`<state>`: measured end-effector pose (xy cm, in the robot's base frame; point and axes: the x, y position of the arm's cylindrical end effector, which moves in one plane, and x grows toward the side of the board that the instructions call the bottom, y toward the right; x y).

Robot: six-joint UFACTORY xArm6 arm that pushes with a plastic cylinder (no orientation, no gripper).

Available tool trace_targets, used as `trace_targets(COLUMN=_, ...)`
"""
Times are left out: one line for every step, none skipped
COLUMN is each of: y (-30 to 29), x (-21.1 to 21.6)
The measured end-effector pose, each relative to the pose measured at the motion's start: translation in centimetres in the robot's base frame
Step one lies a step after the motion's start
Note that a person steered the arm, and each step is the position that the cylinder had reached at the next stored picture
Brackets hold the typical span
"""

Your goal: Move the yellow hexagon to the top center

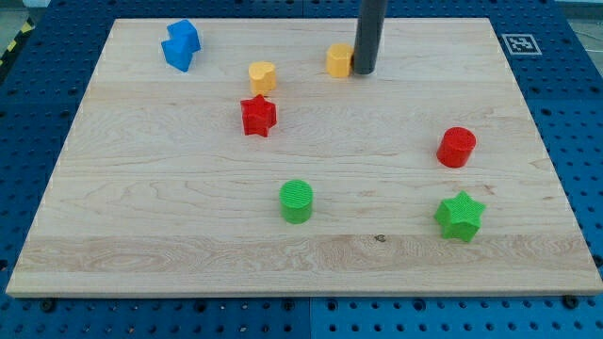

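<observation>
The yellow hexagon (338,59) lies near the view's top centre of the wooden board (141,207). My tip (364,71) stands right against the hexagon's right side, touching it or nearly so. The dark rod rises from there out of the view's top.
A second yellow block (262,75), rounded in shape, lies left of the hexagon, with a red star (258,115) just below it. A blue block (180,44) sits at the top left. A red cylinder (457,147), a green star (460,216) and a green cylinder (296,201) lie lower down.
</observation>
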<state>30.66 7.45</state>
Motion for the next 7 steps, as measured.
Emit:
trace_targets(y=-2.0, x=0.0)
trace_targets(y=-2.7, x=0.0)
trace_targets(y=-3.9, x=0.0)
trace_targets(y=-4.4, x=-1.7)
trace_targets(y=-4.4, x=-1.7)
trace_targets(y=-5.1, x=-0.5)
trace_targets(y=-7.9, x=-0.9)
